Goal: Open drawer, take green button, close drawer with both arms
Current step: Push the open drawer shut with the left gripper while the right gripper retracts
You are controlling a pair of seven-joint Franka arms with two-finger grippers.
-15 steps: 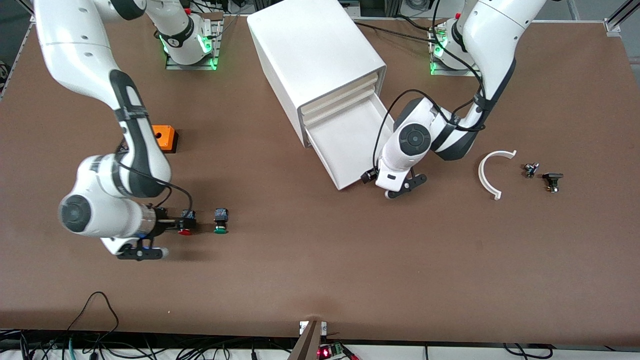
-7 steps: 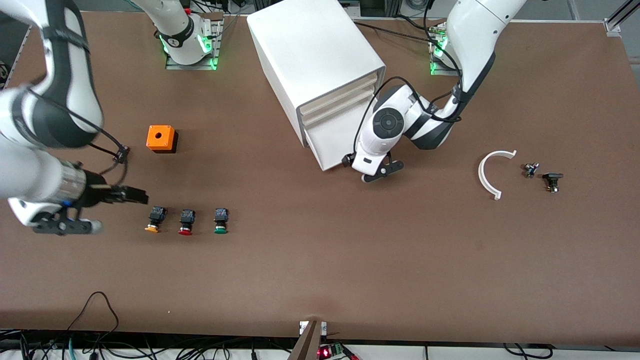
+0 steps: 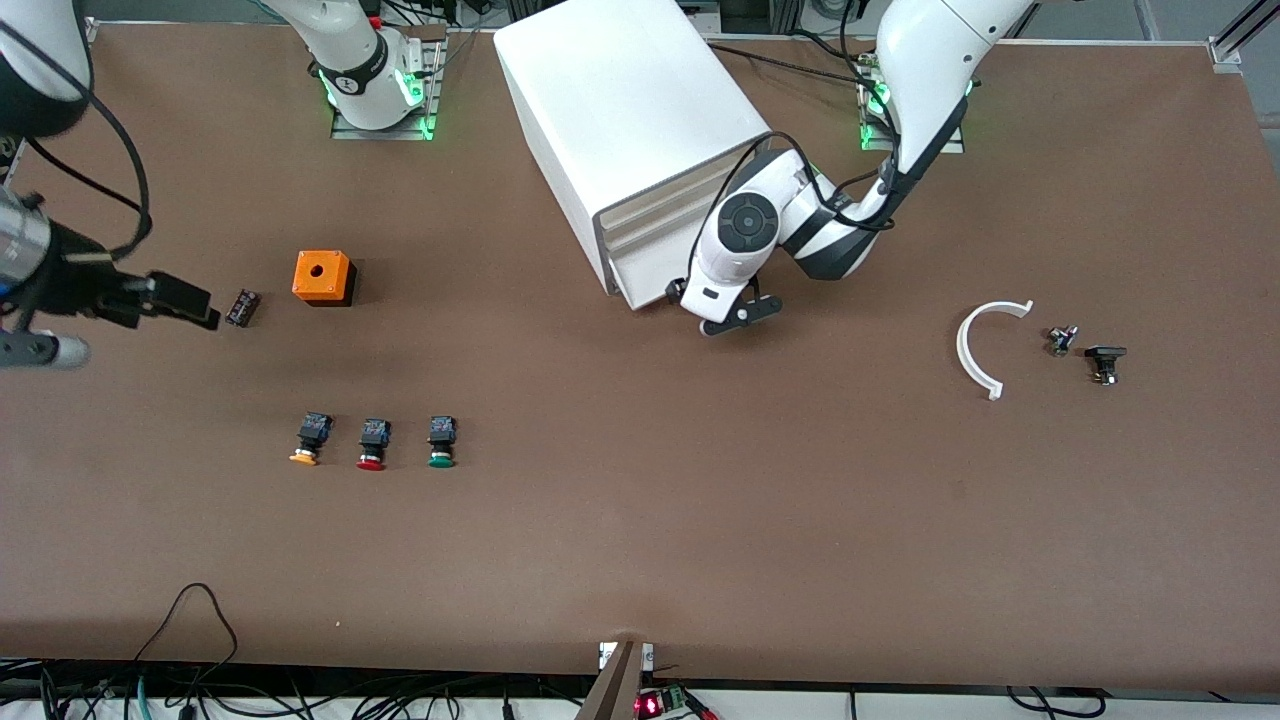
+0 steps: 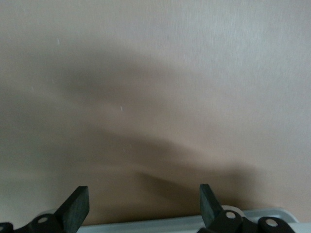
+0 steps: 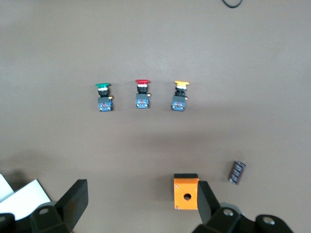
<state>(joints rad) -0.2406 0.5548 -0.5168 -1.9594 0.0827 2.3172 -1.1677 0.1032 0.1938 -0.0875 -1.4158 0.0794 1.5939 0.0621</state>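
My left gripper (image 4: 141,206) sits at the cabinet (image 3: 630,120) front, jaws wide, nothing between them, right against the drawer (image 3: 650,270), which still sticks out a little. My right gripper (image 3: 190,300) is up over the tabletop's edge at the right arm's end, jaws wide too, empty. The green button (image 3: 441,441) lies on the tabletop (end of a row of three, beside the red button (image 3: 372,443), then the orange-capped button (image 3: 311,438)), nearer the front camera than the orange box (image 3: 322,277). A small dark cylinder (image 3: 241,307) lies beside that box.
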